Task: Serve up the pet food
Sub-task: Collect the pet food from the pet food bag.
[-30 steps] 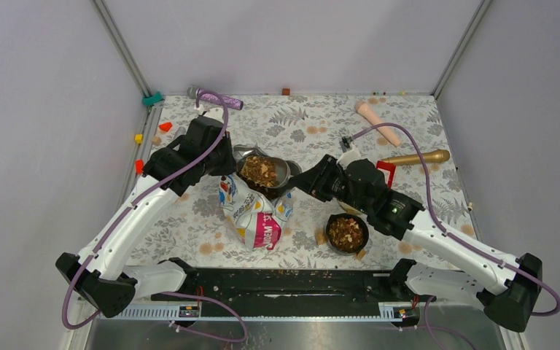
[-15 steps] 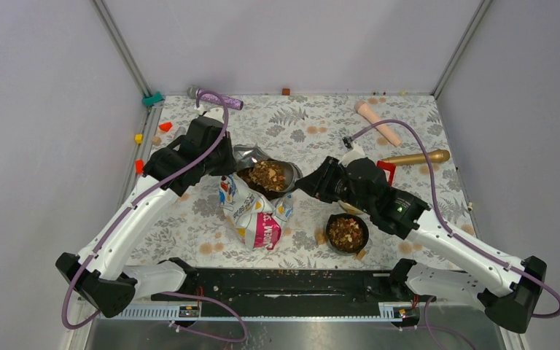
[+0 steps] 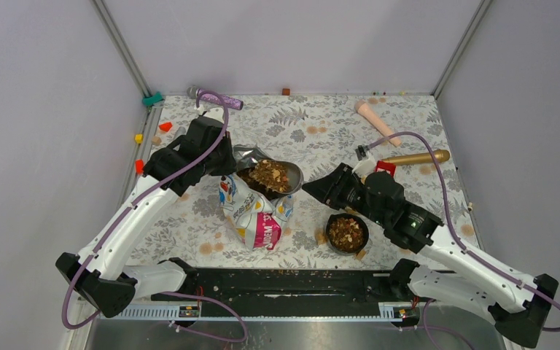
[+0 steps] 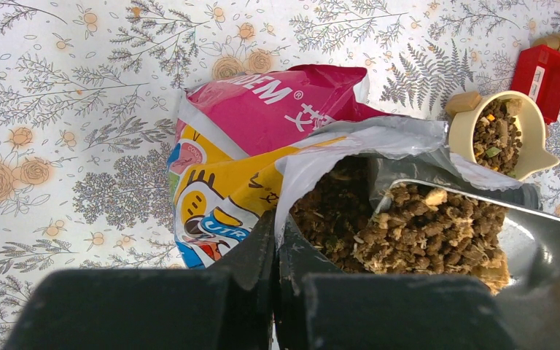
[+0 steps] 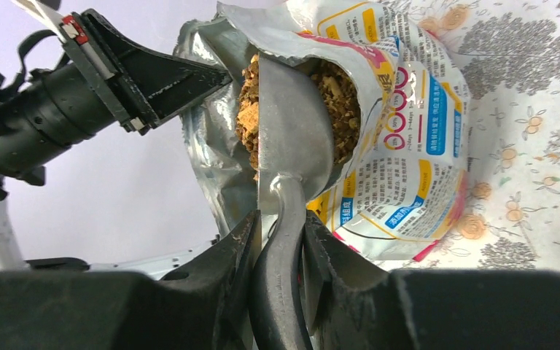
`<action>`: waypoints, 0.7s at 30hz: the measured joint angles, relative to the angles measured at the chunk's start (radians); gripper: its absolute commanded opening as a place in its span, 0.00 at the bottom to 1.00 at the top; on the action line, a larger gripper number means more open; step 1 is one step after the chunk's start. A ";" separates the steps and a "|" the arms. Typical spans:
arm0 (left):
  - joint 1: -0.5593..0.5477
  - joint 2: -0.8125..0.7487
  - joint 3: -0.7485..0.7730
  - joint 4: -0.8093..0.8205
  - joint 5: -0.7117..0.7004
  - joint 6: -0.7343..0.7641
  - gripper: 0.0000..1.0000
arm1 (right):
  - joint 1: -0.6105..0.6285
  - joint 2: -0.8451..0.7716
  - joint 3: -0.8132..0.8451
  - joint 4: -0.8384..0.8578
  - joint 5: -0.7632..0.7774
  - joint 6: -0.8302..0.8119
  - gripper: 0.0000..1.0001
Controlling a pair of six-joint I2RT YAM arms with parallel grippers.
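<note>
An open pet food bag (image 3: 257,213) stands mid-table, printed pink, yellow and white (image 4: 262,138). My left gripper (image 4: 275,227) is shut on the bag's silver rim (image 3: 219,159). My right gripper (image 5: 281,230) is shut on the handle of a metal scoop (image 5: 297,127). The scoop (image 3: 286,173) sits at the bag's mouth, heaped with brown and tan pet food (image 4: 430,230). More pet food fills the bag's inside (image 4: 332,211). To the right, a black bowl (image 3: 347,232) holds kibble.
A cream spouted cup (image 4: 502,135) holding kibble sits beside a red block (image 4: 548,71). A gold microphone (image 3: 415,157), a pink cone (image 3: 376,121) and a purple microphone (image 3: 215,97) lie toward the back. Small coloured blocks (image 3: 164,126) dot the left edge.
The right arm has drawn back to the right, carrying the loaded scoop a little rightward at the bag's mouth. The left gripper has kept its hold on the rim.
</note>
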 measured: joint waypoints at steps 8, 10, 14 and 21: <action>0.000 0.000 0.000 0.000 0.000 0.000 0.00 | 0.000 -0.080 -0.150 0.157 -0.004 0.131 0.00; 0.000 0.000 0.000 0.000 0.000 0.000 0.00 | 0.000 -0.090 -0.185 0.212 -0.006 0.165 0.00; 0.000 0.000 0.000 0.000 0.000 0.000 0.00 | 0.000 -0.081 -0.256 0.338 -0.018 0.230 0.00; 0.000 0.000 0.000 0.000 0.000 0.000 0.00 | 0.000 -0.027 -0.314 0.516 -0.050 0.309 0.00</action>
